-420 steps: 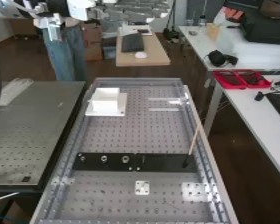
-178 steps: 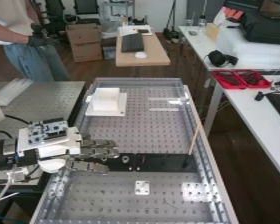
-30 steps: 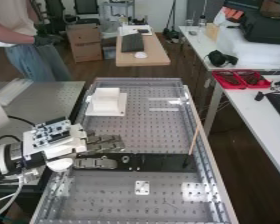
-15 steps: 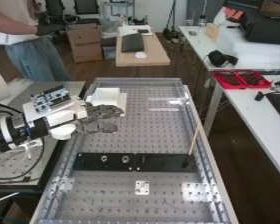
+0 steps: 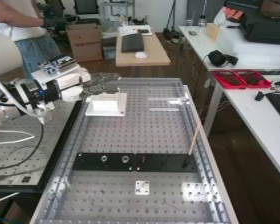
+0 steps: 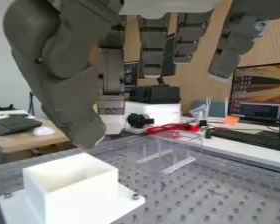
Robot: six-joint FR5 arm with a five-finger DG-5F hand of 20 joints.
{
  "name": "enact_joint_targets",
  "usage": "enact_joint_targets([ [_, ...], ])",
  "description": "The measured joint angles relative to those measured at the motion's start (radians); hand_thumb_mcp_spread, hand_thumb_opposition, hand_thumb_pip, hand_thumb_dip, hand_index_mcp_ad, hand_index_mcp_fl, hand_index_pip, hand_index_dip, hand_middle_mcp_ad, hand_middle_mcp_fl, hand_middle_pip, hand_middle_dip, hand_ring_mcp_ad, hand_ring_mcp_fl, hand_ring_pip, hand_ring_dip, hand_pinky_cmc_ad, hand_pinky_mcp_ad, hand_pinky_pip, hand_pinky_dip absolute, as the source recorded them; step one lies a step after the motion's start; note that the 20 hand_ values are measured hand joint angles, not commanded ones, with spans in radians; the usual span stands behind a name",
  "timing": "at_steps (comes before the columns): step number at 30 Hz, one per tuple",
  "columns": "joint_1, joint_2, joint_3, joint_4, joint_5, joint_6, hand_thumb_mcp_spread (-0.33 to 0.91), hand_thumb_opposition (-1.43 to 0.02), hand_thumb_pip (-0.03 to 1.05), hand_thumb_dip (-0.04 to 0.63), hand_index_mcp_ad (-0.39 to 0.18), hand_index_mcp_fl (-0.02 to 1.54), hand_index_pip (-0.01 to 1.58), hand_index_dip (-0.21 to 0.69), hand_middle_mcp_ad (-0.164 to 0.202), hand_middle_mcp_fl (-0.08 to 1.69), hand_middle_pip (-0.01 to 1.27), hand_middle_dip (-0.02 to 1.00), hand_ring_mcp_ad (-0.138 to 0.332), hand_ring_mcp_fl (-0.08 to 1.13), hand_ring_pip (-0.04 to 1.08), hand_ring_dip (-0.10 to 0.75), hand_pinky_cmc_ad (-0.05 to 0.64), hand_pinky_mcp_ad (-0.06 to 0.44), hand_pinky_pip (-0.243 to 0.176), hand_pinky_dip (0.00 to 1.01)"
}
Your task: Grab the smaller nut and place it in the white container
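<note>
In the high view the hand (image 5: 97,86) is above and just beyond the white container (image 5: 105,104), at the far left of the perforated bench. Larger nut (image 5: 104,159) and bearing (image 5: 125,159) stand on the black bar (image 5: 165,162); the smaller nut's place there is bare. From the wrist, the hand (image 6: 67,92) has its thumb bent against one finger over the open white container (image 6: 74,192), the other fingers hanging apart. This pinch covers the smaller nut, which is hidden between thumb tip and finger.
A thin stick (image 5: 194,136) leans at the bar's right end. A small light plate (image 5: 142,188) lies on the near part of the bench. Clear plastic pieces (image 6: 165,154) stand beyond the container, and raised rails (image 5: 202,150) edge the bench.
The hand has left the black bar and travelled to the bench's far left, over the white container. The smaller nut has left the bar; larger nut and bearing have stayed.
</note>
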Motion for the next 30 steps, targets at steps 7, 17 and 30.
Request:
enact_joint_targets([
  [7, 0.082, 0.033, -0.055, -0.001, 0.072, 0.007, 0.39, -0.90, 0.71, 0.220, -0.176, 0.40, 1.51, -0.075, 0.066, 0.11, 0.13, 0.24, 0.115, 0.00, 0.09, 0.110, 0.353, 0.278, -0.075, 0.42],
  [17, 0.230, 0.067, -0.130, 0.052, 0.270, 0.059, 0.39, -0.90, 0.71, 0.220, -0.176, 0.40, 1.51, -0.075, 0.072, 0.11, 0.13, 0.24, 0.117, 0.00, 0.09, 0.110, 0.347, 0.278, -0.075, 0.42],
  [30, 0.380, 0.068, -0.168, 0.037, 0.511, 0.050, 0.39, -0.89, 0.71, 0.220, -0.173, 0.40, 1.51, -0.075, 0.070, 0.12, 0.14, 0.25, 0.115, 0.00, 0.09, 0.110, 0.347, 0.278, -0.075, 0.42],
])
